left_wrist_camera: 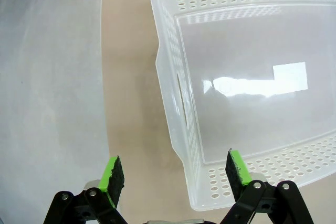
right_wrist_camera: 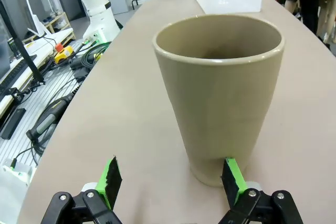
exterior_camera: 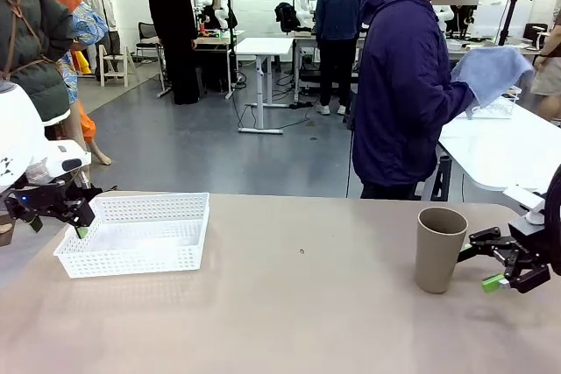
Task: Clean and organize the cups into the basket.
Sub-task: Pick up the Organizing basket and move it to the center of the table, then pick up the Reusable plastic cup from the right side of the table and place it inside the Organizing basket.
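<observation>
A tan-brown cup (exterior_camera: 439, 249) stands upright on the table at the right. My right gripper (exterior_camera: 481, 260) hovers open just to its right, fingers pointing at it. In the right wrist view the cup (right_wrist_camera: 220, 87) rises right ahead of the open right gripper (right_wrist_camera: 170, 179), its base next to the right pad (right_wrist_camera: 231, 178). The white perforated basket (exterior_camera: 131, 262) lies at the left, nothing inside it. My left gripper (exterior_camera: 85, 213) hangs open at its left end. In the left wrist view the left gripper (left_wrist_camera: 174, 170) spans the short wall of the basket (left_wrist_camera: 164, 51).
A person in a navy jacket stands behind the table's far right edge, holding a blue-grey cloth (exterior_camera: 491, 72). The tan tabletop (exterior_camera: 289, 304) stretches bare between basket and cup. Floor lies beyond the table's left edge (left_wrist_camera: 52, 103).
</observation>
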Tool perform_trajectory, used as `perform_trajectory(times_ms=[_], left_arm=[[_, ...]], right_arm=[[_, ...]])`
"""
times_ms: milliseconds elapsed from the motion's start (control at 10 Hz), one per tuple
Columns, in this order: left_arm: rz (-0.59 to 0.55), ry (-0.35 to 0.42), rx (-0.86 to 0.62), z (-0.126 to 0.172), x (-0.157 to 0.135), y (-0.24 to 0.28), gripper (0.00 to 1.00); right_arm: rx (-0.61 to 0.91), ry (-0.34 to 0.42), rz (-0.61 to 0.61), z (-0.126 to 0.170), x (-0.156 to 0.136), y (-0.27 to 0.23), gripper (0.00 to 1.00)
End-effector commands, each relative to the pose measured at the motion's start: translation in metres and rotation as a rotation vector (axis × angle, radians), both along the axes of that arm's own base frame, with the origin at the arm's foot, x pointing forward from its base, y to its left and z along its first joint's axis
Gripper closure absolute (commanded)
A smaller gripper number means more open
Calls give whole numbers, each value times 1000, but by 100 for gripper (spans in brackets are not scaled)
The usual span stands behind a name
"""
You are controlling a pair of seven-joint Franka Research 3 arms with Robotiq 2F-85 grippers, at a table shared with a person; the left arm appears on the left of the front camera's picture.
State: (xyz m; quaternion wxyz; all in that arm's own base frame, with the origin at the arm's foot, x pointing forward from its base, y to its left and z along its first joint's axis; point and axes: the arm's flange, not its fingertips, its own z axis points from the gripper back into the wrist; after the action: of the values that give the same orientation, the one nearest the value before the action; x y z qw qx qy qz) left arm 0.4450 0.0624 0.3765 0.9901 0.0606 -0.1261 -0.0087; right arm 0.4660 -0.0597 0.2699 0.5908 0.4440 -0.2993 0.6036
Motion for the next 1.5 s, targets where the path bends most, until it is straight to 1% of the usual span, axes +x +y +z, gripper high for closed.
perform_trajectory(times_ms=[0, 100, 200, 300, 600, 900, 1000, 1100, 1400], left_arm=[[-7, -39, 40, -6, -8, 1, 0], [5, -37, 34, -7, -6, 1, 0], [-5, -10, 7, 0, -2, 1, 0], [-5, -10, 7, 0, -2, 1, 0], [-5, -10, 7, 0, -2, 1, 0], [-5, -10, 7, 0, -2, 1, 0], [-5, -10, 7, 0, -2, 1, 0], [-5, -10, 7, 0, -2, 1, 0], [-5, -10, 7, 0, -2, 1, 0]], right_arm=[[-6, -9, -19, -11, 18, 16, 0], [-18, 9, -28, -17, 26, 22, 0], [-21, 24, -31, -22, 33, 26, 0], [-22, 28, -37, -25, 37, 29, 0], [-33, -4, -52, -27, 47, 48, 0], [6, -31, -46, -18, 48, 58, 0], [28, -24, -59, -14, 46, 57, 0], [-5, -16, -20, -22, 46, 54, 0], [-5, -16, -20, -22, 46, 54, 0]])
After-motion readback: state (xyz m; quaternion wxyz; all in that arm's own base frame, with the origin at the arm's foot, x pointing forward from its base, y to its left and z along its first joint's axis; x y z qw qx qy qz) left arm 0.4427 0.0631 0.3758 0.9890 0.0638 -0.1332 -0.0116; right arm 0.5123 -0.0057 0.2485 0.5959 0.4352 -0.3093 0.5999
